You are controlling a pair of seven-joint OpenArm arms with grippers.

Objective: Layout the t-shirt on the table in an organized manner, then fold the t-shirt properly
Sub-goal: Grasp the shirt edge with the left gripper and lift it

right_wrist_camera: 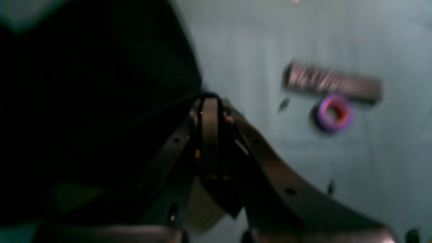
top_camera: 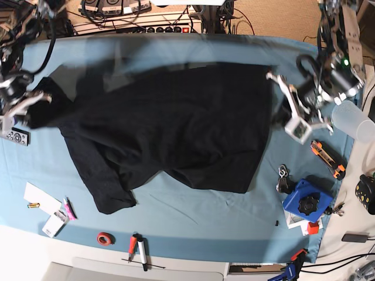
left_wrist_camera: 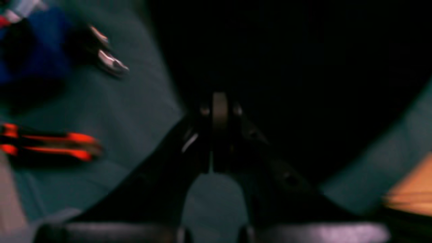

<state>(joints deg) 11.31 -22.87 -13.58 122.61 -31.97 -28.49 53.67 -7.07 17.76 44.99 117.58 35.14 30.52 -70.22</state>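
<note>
Between both arms: t-shirt (top_camera: 176, 126) stretched | left, right jaws clamped on its edges

Both wrist views are smeared by motion blur. In the left wrist view, an orange-and-black tool (left_wrist_camera: 50, 145) is cut off by the left edge, and a blue object (left_wrist_camera: 30, 50) beside it cannot be identified. In the right wrist view, a dark ribbed bar (right_wrist_camera: 332, 82) and a purple ring (right_wrist_camera: 334, 113) are too blurred to be named. In the base view, the upper edge of the t-shirt (top_camera: 176, 123) is ghosted, and the left gripper (top_camera: 291, 111) is partly blurred against the cloth.
</note>
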